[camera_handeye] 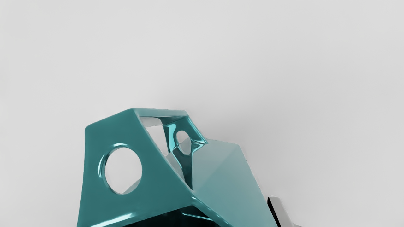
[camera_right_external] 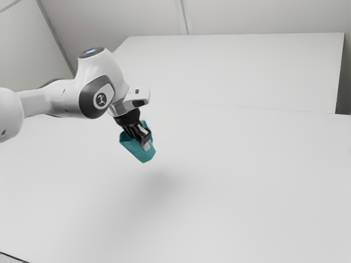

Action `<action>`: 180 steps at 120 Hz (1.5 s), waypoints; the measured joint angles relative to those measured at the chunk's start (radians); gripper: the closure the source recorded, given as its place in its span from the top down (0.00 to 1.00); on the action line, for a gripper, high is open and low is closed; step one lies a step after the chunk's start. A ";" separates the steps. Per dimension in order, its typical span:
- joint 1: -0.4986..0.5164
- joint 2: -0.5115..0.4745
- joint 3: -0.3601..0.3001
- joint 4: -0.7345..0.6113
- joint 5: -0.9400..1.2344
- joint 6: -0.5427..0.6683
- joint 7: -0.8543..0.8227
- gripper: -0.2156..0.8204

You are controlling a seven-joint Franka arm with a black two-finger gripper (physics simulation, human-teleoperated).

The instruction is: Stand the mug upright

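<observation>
Mug: teal, faceted, round-holed, glossy, tilted. Location: aloft over the table, pinched in my pincer. Surroundings: tabletop extending well past the mug toward the exterior view's right.

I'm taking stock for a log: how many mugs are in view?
1: the teal faceted mug, held tilted in the black two-finger gripper, above the smooth white table.
</observation>
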 joint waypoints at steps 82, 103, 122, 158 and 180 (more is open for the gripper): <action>-0.030 0.145 0.019 0.024 0.194 -0.019 -0.145 0.07; -0.033 0.160 0.019 0.023 0.196 0.002 -0.166 0.07; -0.041 0.171 0.018 0.016 0.199 0.030 -0.180 0.07; -0.040 0.200 0.018 0.010 0.200 0.080 -0.199 0.07; -0.041 0.213 0.018 0.010 0.200 0.098 -0.206 0.07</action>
